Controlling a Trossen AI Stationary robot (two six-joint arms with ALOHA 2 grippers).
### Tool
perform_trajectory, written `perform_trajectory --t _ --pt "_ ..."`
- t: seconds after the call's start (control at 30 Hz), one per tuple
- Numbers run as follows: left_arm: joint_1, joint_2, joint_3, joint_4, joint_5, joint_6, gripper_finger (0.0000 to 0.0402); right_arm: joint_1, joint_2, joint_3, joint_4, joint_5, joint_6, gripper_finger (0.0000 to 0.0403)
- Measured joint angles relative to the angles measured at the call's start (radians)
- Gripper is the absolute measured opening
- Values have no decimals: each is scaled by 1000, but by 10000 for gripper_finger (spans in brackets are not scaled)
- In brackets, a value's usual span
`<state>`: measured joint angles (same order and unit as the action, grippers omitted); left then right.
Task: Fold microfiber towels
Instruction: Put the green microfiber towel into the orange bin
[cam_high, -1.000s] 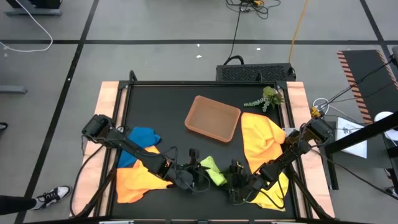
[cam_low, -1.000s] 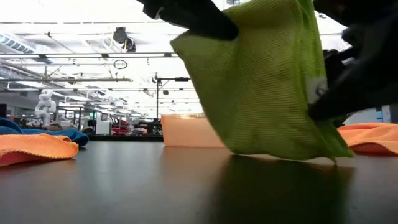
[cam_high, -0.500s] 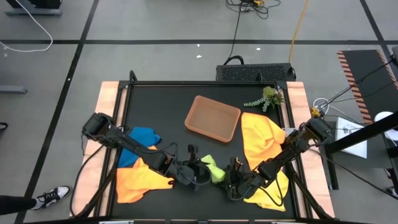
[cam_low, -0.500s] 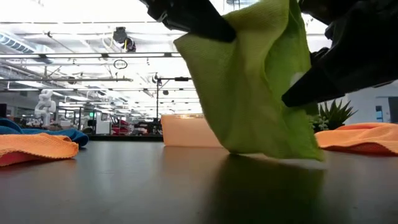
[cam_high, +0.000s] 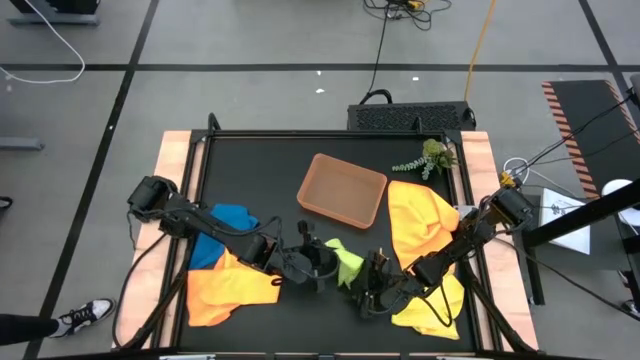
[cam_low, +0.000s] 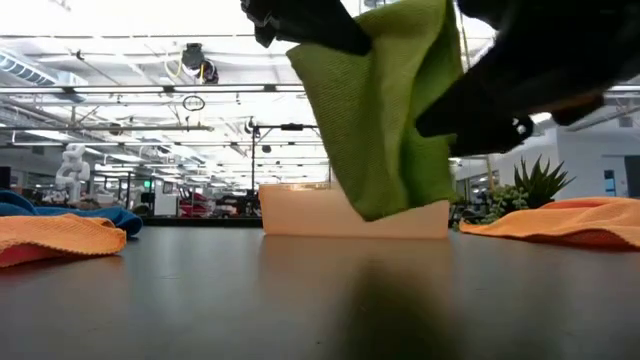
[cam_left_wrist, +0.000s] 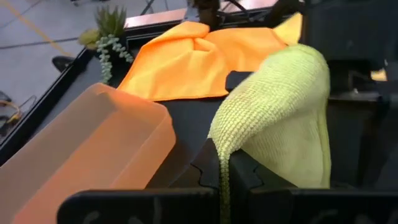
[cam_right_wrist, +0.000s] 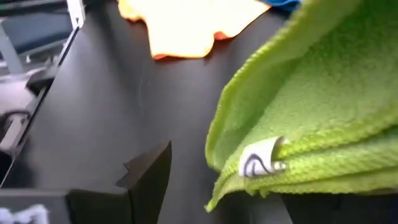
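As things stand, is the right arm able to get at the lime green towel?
Probably yes: the right pincer stands open right beside the lime green towel, which hangs clear of the table from the shut left pincer, nothing between.

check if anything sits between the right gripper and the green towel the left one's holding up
Nothing visible does. The left gripper holds the lime green towel off the table; the open right gripper is right beside it.

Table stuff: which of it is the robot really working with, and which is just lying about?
Part of the job:
- lime green towel, held up off the table

Just lying about:
- orange towel
- blue towel
- yellow towel
- brown tray
- small plant sprig
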<state>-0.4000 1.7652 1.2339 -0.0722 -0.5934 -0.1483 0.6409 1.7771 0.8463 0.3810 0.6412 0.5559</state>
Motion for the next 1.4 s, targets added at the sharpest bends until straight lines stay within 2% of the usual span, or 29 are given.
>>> perform_trajectory --t 0.23,0.4,0.53,0.73,0.8,0.97,1.13,1.4 --pt "17 0 0 -55 -40 -52 1 -50 0 0 20 62 62 269" --pt "28 0 0 -94 -41 -91 1 -69 0 0 15 102 95 239" --pt "27 -3 0 -99 -42 -88 1 -72 0 0 -19 117 84 180" --pt "27 -37 0 -140 -36 -84 1 -68 -1 0 -17 116 -15 42" --pt "27 -60 0 -172 -36 -87 1 -64 -9 0 -15 117 -62 12" --pt "26 -114 0 -214 -37 -79 1 -80 -69 0 -43 114 -107 5" --pt "54 -117 0 -220 -43 -29 1 -114 -178 0 -130 117 -167 2" --pt "173 -116 0 -225 -43 15 1 -239 -359 0 -388 116 -198 1"
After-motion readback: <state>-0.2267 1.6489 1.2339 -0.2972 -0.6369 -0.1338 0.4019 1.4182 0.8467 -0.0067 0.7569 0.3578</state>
